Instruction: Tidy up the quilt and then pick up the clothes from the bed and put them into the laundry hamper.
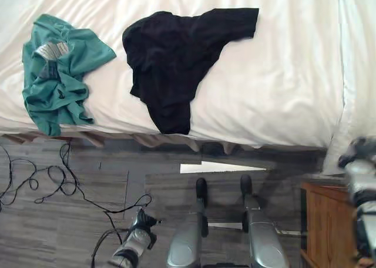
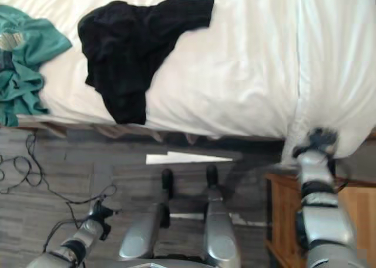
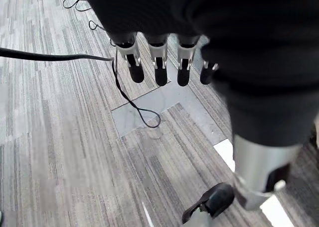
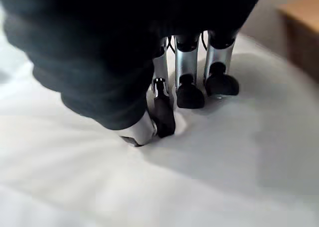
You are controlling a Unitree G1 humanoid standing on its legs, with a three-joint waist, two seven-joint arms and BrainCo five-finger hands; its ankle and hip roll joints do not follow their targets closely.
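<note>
Here the right hand pinches the smooth, softly creased white quilt.

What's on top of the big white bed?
On the white quilt lie a black garment and a crumpled green garment. What the clothes cover is hidden. The right hand pinches the quilt's edge.

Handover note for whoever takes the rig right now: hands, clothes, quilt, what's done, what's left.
Right hand: fingers and thumb pinch the white quilt where it hangs over the bed's edge, beside a wooden nightstand.
Left hand: open, holding nothing, low over the floor.
Black garment lies mid-bed, its lower end at the edge; green garment is crumpled to its left. Both untouched.
Done: quilt gripped, tidying apparently under way.
Left: finish the quilt, then move both garments to the hamper.
</note>
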